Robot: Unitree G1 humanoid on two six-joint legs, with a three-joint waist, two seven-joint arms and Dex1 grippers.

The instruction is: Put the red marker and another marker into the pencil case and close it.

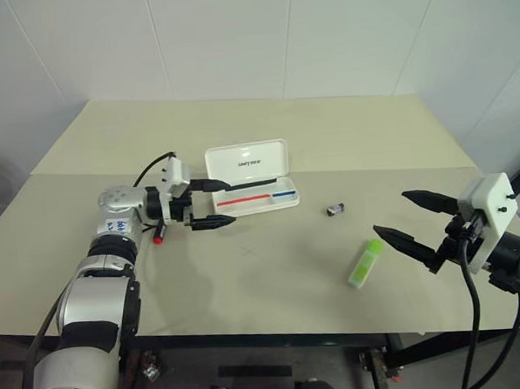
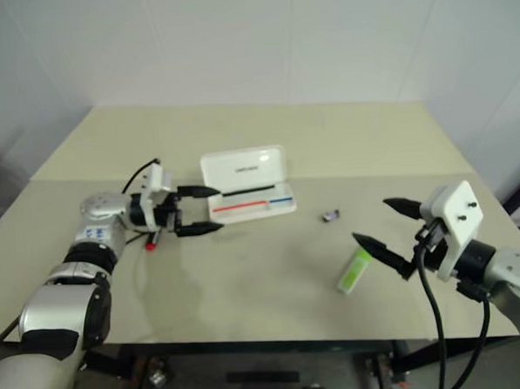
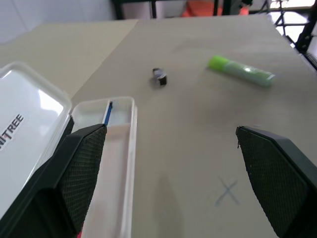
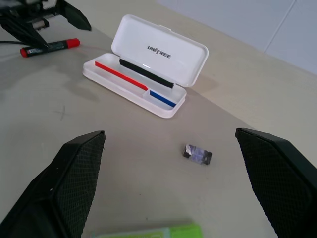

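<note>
Nearest the head camera, the right gripper hangs over the table's front right part, its two black fingers spread wide and gripping nothing. Just beside its lower finger lies one light-green highlighter, flat on the tabletop. One small dark object sits between that highlighter and the pencil case (too small to make out any label on it). One pencil case is on the table, white, its lid propped open; the lid carries dark lettering that reads "UNITREE" in the right wrist view, and inside run one red stripe and one blue stripe. At the case's left end, the left gripper is spread wide and empty. One red marker lies on the table under the left wrist, outside the case.
</note>
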